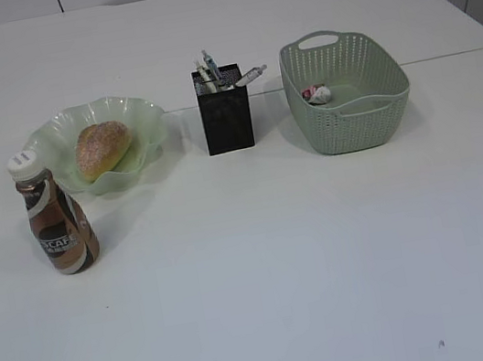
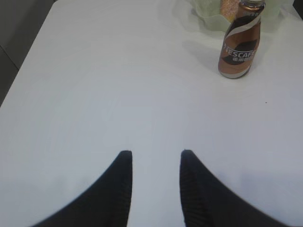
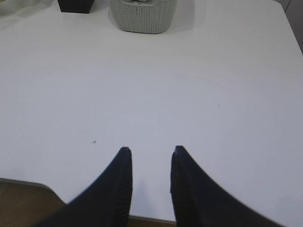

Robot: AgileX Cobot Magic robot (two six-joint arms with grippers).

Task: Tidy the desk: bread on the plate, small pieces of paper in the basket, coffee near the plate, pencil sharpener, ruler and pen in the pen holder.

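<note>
1. Both grippers hang empty over bare surface: the left gripper [image 2: 154, 163] and the right gripper [image 3: 149, 158] each show jaws part-open with nothing between them, and neither appears in the exterior view.
2. The bread [image 1: 103, 148] lies in the plate [image 1: 142, 114] at about 10 o'clock on the surface [image 1: 285, 275].
3. The coffee [image 1: 57, 222] stands upright at the plate's 7 o'clock, just beside its rim.
4. The pen holder [image 1: 226, 123] at 12 o'clock has pens and similar items sticking out; I cannot pick out the ruler or sharpener.
5. The basket [image 1: 371, 122] at 1 o'clock holds a crumpled paper piece [image 1: 316, 94].
6. Judged from this, every item looks placed and the tidying is at its end; the next move seems to call only for keeping both arms clear.
</note>
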